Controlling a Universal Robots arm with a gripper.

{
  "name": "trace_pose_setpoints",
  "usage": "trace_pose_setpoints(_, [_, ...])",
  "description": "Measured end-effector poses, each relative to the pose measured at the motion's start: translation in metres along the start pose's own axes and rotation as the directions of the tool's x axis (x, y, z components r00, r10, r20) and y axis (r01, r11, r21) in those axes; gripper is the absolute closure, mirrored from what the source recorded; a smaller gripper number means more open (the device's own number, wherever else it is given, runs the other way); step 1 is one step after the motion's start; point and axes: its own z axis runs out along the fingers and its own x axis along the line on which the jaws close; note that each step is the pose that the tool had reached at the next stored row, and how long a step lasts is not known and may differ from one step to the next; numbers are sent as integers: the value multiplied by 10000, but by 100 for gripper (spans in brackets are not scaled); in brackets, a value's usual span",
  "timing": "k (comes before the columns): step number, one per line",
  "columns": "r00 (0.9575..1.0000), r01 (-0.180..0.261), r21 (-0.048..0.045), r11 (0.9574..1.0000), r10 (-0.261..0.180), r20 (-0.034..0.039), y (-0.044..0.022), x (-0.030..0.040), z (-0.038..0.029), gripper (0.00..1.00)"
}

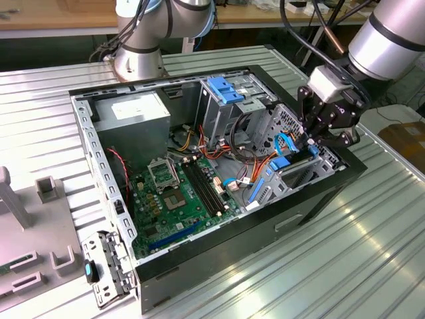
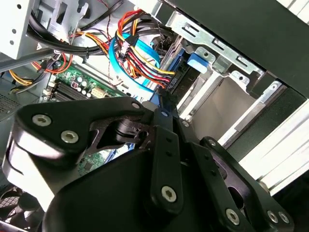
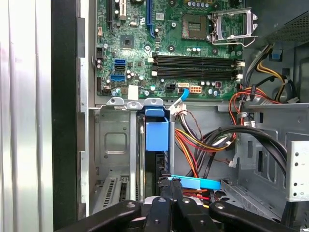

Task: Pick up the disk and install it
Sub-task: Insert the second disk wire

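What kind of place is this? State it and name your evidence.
Probably a robotics lab or test bench for computer assembly: an open computer case lies on a ribbed metal table, the gripper at its drive bay, wooden workbenches behind.

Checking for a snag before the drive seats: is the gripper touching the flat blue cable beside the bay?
Cannot tell. In the first wrist view the gripper overlaps the blue cable, showing neither contact nor gap. The disk sits in the bay.

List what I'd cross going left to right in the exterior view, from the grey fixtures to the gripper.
Grey fixtures → power supply → motherboard → blue bracket on the tall cage → disk → gripper.
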Motion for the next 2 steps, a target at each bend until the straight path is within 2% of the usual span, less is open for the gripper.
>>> trace_pose_setpoints(2, [10000, 0, 0, 10000, 0, 0, 0, 0, -1, 89])
